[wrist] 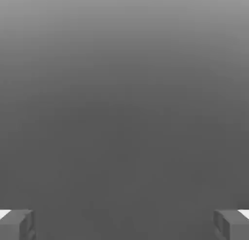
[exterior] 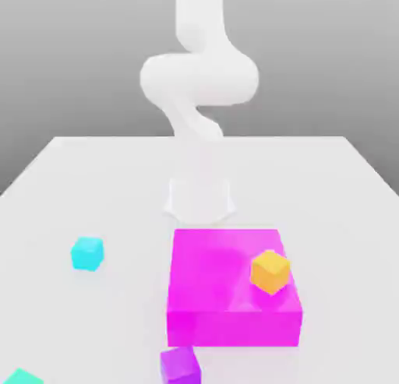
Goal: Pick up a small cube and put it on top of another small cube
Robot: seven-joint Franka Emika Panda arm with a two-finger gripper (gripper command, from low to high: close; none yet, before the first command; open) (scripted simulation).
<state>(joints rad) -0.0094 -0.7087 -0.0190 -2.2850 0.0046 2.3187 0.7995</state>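
The orange-yellow cube (exterior: 270, 272) sits turned cornerwise on the magenta block's (exterior: 226, 277) right side; being a cube, it has no long axis. The teal-green cube (exterior: 23, 377), a corner pointing far, lies on the table (exterior: 117, 180) at near left. The fingers (wrist: 124, 225) stand wide apart, holding nothing.

- A white robot arm (exterior: 200, 82) is rising from the far part of a pale worktop (exterior: 93, 172) against a grey backdrop.
- A big magenta block (exterior: 222, 273) is lying in front of the arm's base, bearing an orange-yellow cube (exterior: 270, 272) near its edge on the exterior view's right.
- A purple cube (exterior: 180, 366) is sitting at the block's near side.
- A cyan-blue cube (exterior: 87, 254) is resting well apart, on the exterior view's left.
- A teal-green cube (exterior: 23, 377) is peeking in at the near left corner, partly cut off.
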